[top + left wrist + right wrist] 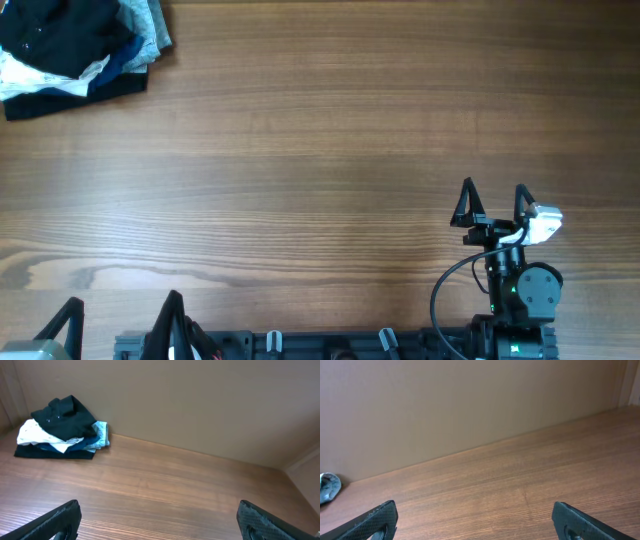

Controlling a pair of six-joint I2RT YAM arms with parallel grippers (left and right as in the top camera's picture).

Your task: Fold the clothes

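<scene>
wood grain, light brown, runs left to right across the tabletop (320, 130). in the overhead view the black garment (55, 35) lies crumpled at the far left corner, on top of a heap (40, 80) of other clothes: white fabric under it on the left, pale blue at the right edge, dark navy and another dark layer at the bottom. the left wrist view shows the same black garment (65, 417) bunched high on that heap (35, 435), with a few tiny pale specks on its cloth, close to the plain beige wall (200, 400) behind the tabletop.

the left pincer (124, 297) sits at the near edge on the left, well apart from the garment. it is released, its two dark fingers spread wide; in its own camera the left pincer (159, 507) has only bare wood between its fingers. the right pincer (494, 190) stands on the near right side, far across the tabletop from the heap, and it too is released and grasps nothing. from its wrist camera the right pincer (475, 506) shows its fingers at the two bottom corners with wood between them, and a small scrap of pale blue fabric at the left edge.
</scene>
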